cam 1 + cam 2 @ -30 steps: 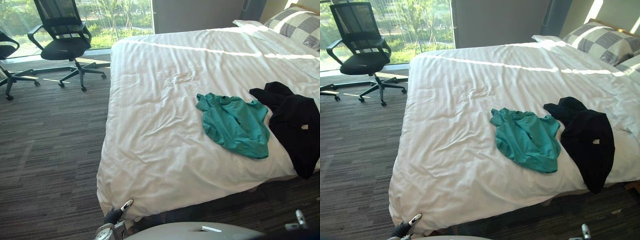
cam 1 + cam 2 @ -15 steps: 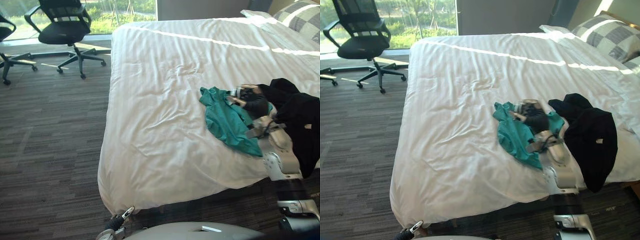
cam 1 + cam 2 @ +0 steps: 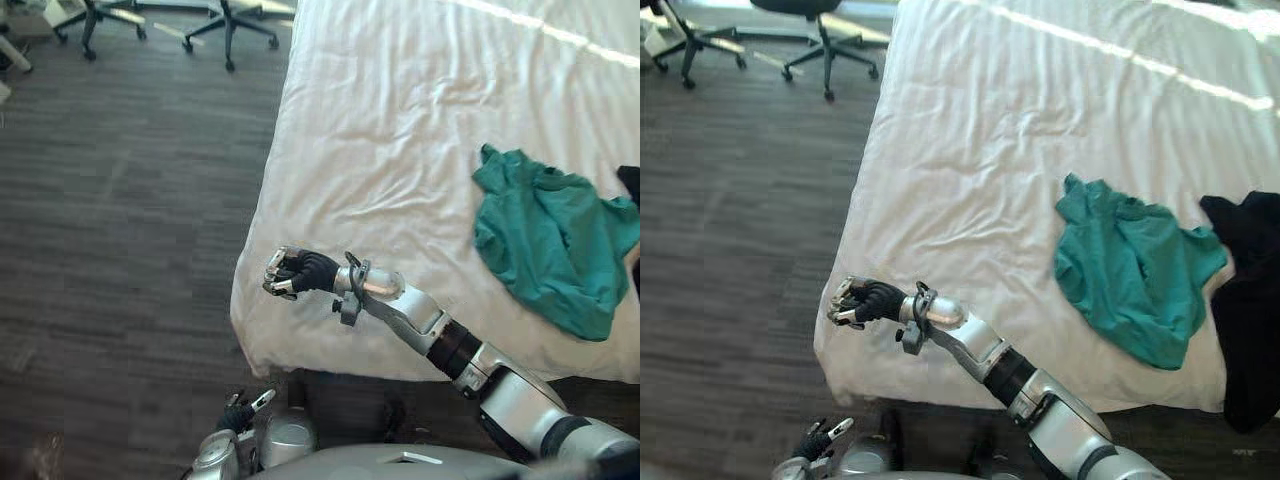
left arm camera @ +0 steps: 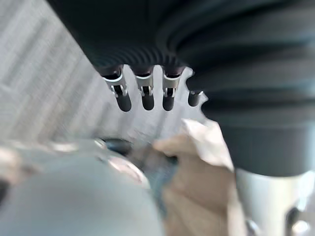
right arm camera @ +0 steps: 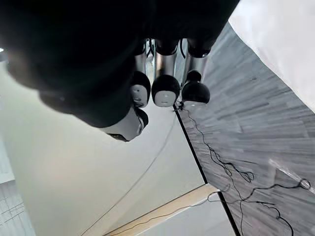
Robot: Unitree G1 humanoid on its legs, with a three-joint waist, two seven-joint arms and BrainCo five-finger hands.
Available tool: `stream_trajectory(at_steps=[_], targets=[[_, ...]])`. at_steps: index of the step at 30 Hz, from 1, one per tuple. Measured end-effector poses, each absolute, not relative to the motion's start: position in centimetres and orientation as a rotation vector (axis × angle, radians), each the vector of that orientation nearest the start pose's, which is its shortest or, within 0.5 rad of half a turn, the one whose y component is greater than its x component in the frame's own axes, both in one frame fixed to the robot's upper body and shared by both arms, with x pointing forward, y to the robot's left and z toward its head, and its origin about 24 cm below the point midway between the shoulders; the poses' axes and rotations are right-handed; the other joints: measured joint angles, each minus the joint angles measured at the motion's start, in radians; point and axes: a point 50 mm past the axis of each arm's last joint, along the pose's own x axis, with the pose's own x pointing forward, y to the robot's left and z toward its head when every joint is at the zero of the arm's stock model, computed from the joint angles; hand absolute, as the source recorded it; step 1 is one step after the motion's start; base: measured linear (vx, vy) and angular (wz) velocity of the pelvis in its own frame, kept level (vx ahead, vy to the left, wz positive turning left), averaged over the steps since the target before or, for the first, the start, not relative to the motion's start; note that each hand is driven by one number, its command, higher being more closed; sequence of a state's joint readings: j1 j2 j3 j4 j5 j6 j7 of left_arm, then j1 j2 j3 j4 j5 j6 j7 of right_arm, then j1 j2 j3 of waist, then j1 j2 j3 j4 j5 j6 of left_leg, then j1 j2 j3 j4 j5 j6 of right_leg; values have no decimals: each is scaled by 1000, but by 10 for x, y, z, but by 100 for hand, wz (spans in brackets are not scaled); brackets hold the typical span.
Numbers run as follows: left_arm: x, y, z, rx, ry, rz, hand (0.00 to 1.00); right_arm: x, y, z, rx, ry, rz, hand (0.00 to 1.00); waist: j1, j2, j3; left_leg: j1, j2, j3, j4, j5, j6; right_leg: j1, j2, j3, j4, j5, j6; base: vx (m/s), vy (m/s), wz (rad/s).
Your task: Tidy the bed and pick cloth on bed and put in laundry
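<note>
A bed (image 3: 400, 150) under a white duvet is standing on dark carpet. A black cloth (image 3: 1250, 300) is lying on the duvet near the bed's foot edge, at the robot's right, and a crumpled green cloth (image 3: 548, 245) is lying just beside it. The right hand (image 3: 293, 273) is hovering over the bed's near left corner, fingers curled on nothing. The left hand (image 3: 238, 412) is hanging low, fingers relaxed.

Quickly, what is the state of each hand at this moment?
Left hand: open, fingers relaxed, holding nothing.
Right hand: shut, fingers curled, holding nothing.
</note>
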State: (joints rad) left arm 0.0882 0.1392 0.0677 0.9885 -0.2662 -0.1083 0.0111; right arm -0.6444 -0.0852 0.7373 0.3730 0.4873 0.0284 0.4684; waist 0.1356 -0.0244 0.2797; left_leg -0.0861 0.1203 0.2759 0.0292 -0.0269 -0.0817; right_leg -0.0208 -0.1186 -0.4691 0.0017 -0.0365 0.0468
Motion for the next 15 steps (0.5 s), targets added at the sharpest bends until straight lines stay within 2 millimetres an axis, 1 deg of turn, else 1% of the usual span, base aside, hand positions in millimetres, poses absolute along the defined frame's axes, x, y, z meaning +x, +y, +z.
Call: stream_trajectory(at_steps=[2, 3, 4, 6, 7, 8, 9, 10, 12, 13, 14, 15], targets=[[126, 214, -142, -111, 883, 279, 0, 283, 37, 98, -54, -21, 1269, 100, 5, 19, 61, -48, -2, -20, 23, 8, 11, -47, -15, -15, 46, -6, -9, -126, 46, 30], [135, 210, -139, -102, 852, 262, 0, 286, 37, 102, -89, -32, 1265, 100, 18, 35, 95, -75, -7, -27, 27, 19, 18, -80, -26, -16, 73, -7, -10, -92, 62, 17], [140, 208, -137, -98, 836, 250, 0, 288, 37, 104, -105, -35, 1264, 100, 21, 43, 115, -83, -11, -31, 26, 24, 22, -90, -30, -16, 82, -7, -10, -131, 94, 23], [152, 202, -130, -83, 788, 206, 0, 297, 37, 105, -157, -21, 1234, 100, 24, 74, 172, -129, -24, -49, 28, 43, 36, -141, -58, -28, 123, -18, -10, -132, 87, 27], [154, 200, -129, -77, 785, 194, 0, 300, 35, 103, -168, -7, 1216, 100, 26, 80, 175, -147, -32, -55, 30, 47, 39, -161, -61, -30, 137, -22, -9, -106, 83, 26], [160, 197, -128, -64, 776, 166, 0, 309, 30, 96, -208, 31, 1166, 100, 30, 94, 181, -183, -42, -67, 35, 54, 46, -200, -76, -35, 166, -29, -10, -95, 92, 27], [166, 194, -126, -54, 767, 140, 0, 320, 20, 88, -221, 80, 1089, 100, 42, 107, 188, -215, -51, -71, 44, 61, 51, -237, -93, -37, 195, -37, -10, -90, 84, 23], [168, 192, -125, -56, 762, 133, 0, 325, 13, 84, -227, 103, 1048, 100, 48, 114, 192, -226, -51, -72, 43, 66, 55, -253, -98, -37, 207, -38, -11, -88, 61, 21], [175, 184, -123, -61, 744, 102, 0, 342, -9, 72, -256, 179, 937, 100, 57, 143, 206, -260, -67, -88, 42, 81, 62, -291, -121, -39, 233, -39, -9, -98, 61, 20], [177, 182, -122, -57, 736, 91, 0, 344, -13, 69, -257, 191, 919, 100, 58, 150, 209, -268, -71, -92, 42, 86, 64, -298, -125, -39, 238, -40, -7, -104, 69, 16], [180, 179, -120, -50, 719, 73, 0, 348, -21, 64, -249, 212, 882, 100, 63, 161, 214, -279, -77, -94, 40, 90, 68, -313, -133, -39, 249, -40, -7, -85, 46, 10], [182, 178, -119, -48, 709, 66, 0, 350, -25, 62, -246, 224, 865, 100, 67, 164, 213, -285, -80, -95, 38, 94, 69, -322, -137, -38, 252, -40, -6, -102, 51, 9]])
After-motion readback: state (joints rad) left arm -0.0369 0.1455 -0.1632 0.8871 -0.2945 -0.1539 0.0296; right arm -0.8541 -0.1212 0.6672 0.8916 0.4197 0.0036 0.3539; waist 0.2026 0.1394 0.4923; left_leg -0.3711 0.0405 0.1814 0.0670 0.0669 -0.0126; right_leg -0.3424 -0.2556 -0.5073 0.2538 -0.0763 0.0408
